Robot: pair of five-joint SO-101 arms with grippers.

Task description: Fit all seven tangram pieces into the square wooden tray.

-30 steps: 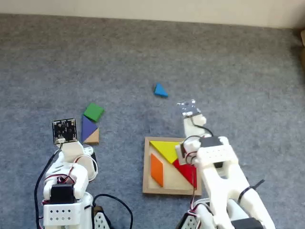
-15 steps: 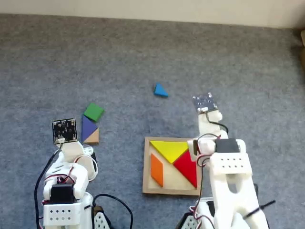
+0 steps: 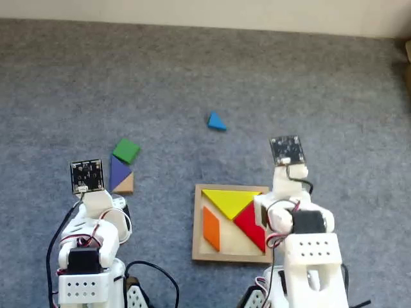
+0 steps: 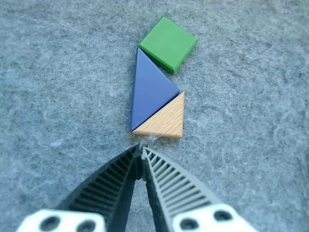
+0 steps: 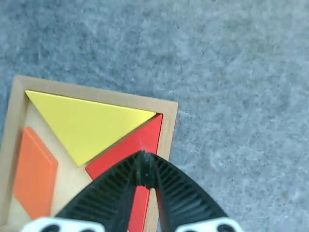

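So far three of the seven pieces lie in the square wooden tray (image 3: 195,224), which sits on the grey-felted desk (image 3: 321,83) in front of the right arm (image 3: 308,250). The yellow triangle (image 3: 228,201) has its long edge along the tray's far wall and its apex pointing at the middle. The red triangle (image 3: 253,224) has its long edge along the right wall, apex also inward. The orange parallelogram (image 3: 211,228) stands beside the left wall, its long axis running far to near. Bare wood shows in the near middle of the tray, so I judge the task a little under half done.

Four pieces are left out on the felt. The green square (image 4: 168,43), the indigo triangle (image 4: 150,94) and the wood-coloured triangle (image 4: 166,121) touch one another in a row whose long axis runs straight away from the left arm (image 3: 87,237). The indigo piece's long edge follows that line and its apex points toward the tray side. The small blue triangle (image 3: 216,121) lies well apart, beyond the tray.

Both pairs of jaws are clenched on nothing. The left jaws sit just short of the wood-coloured triangle's near corner. The right jaws hang over the red triangle near the tray's far right corner.
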